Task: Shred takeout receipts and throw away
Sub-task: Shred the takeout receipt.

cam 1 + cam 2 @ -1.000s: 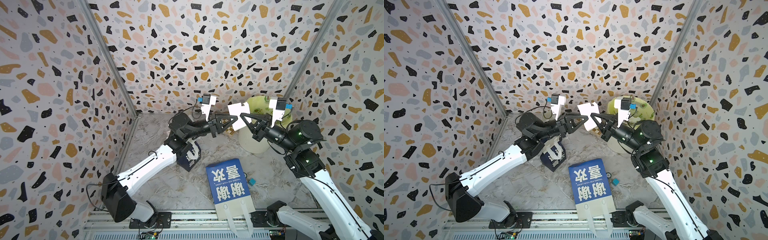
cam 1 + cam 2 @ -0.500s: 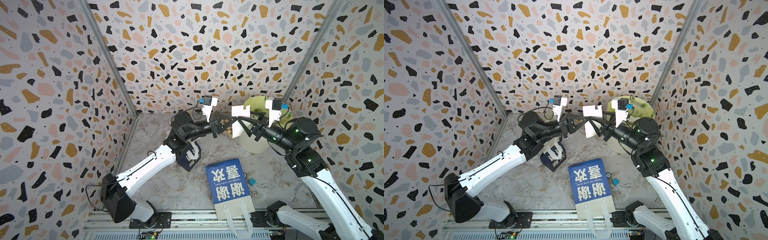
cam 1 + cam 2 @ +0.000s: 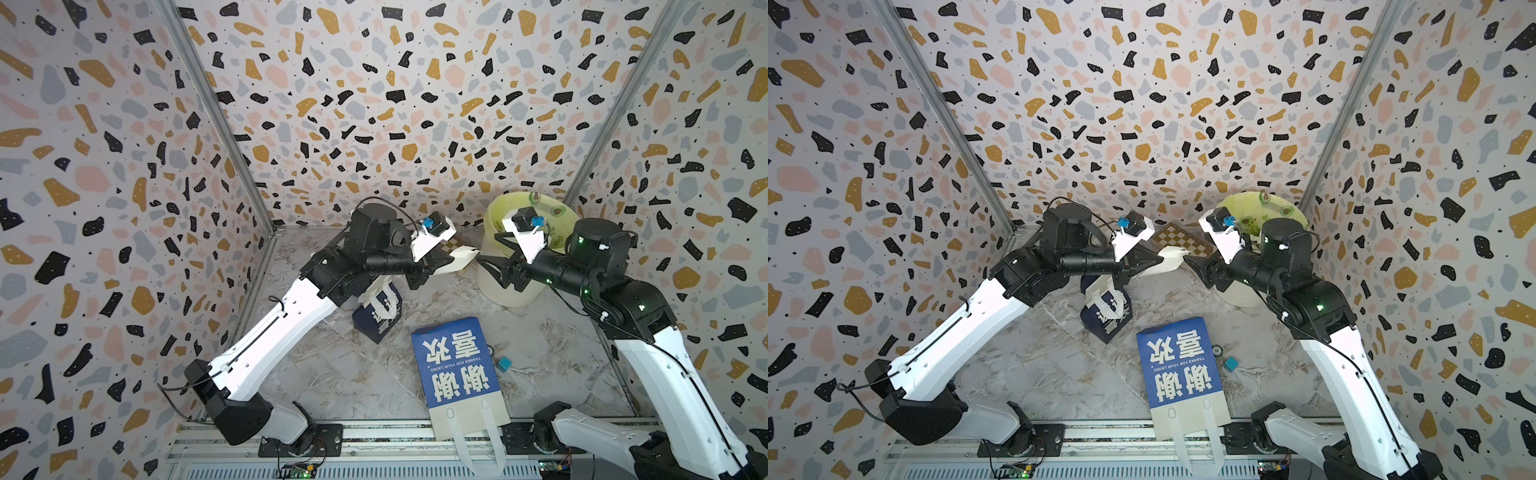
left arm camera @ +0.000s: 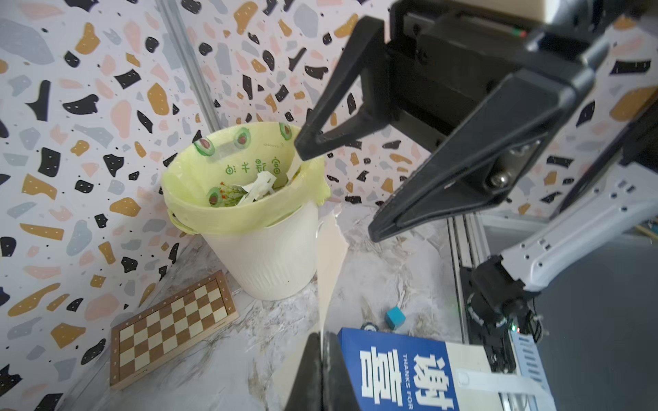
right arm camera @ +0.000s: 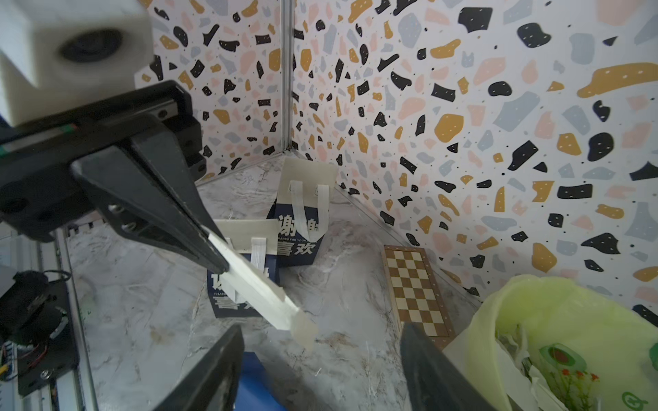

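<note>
Bimanual cell seen from above. The left arm (image 3: 291, 324) rises from its base at the front rail and reaches inward and back, forearm nearly level; the right arm (image 3: 665, 374) mirrors it, wrist bent toward the centre beside the lined bin (image 3: 511, 286). The two tools face each other tip to tip above the marbled surface (image 3: 340, 374). In a top view the chessboard (image 3: 1183, 241) behind the tools is plain, while in both top views the bin's inside is only partly screened by the right wrist. The left wrist view shows paper scraps (image 4: 260, 185) lying in the yellow liner, and a teal cube (image 4: 394, 316) near the flat blue bag (image 4: 409, 370). The right wrist view shows an upright navy bag (image 5: 302, 227) towards a corner. The left jaws are pressed together on one end of the receipt (image 5: 260, 288), which juts out free toward the right tool. The right jaws stand wide apart, the receipt's free end between their tips, not yet gripped.
</note>
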Robot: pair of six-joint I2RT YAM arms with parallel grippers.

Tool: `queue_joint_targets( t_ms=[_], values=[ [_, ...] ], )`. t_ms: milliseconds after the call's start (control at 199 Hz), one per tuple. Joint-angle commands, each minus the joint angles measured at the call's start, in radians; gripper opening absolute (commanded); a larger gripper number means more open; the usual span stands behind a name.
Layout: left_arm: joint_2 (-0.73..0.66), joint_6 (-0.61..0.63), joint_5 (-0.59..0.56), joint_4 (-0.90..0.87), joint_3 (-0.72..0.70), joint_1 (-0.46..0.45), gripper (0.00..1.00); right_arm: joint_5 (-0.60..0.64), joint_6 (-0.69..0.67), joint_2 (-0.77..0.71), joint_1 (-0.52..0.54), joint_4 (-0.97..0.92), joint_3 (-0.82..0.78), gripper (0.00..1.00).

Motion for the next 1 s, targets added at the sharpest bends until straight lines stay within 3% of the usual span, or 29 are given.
queue_joint_targets(
  t_ms=[0, 276, 577, 707, 999],
  values=[
    [0.029, 0.229, 0.04, -0.195, 0.048, -0.015, 0.0, -0.096, -0.114, 0.002, 0.006, -0.092, 0.047, 0.71],
    [0.07, 0.293, 0.058, -0.26, 0.109, -0.053, 0.0, -0.271, -0.138, 0.071, 0.056, -0.098, 0.048, 0.57],
    [0.073, 0.286, 0.071, -0.265, 0.12, -0.055, 0.0, -0.263, -0.177, 0.07, 0.074, -0.137, 0.033, 0.45],
    [0.069, 0.275, 0.086, -0.259, 0.121, -0.055, 0.0, -0.253, -0.185, 0.064, 0.075, -0.145, 0.02, 0.36],
    [0.062, 0.261, 0.092, -0.255, 0.12, -0.055, 0.0, -0.273, -0.181, 0.07, 0.102, -0.143, -0.005, 0.29]
  ],
)
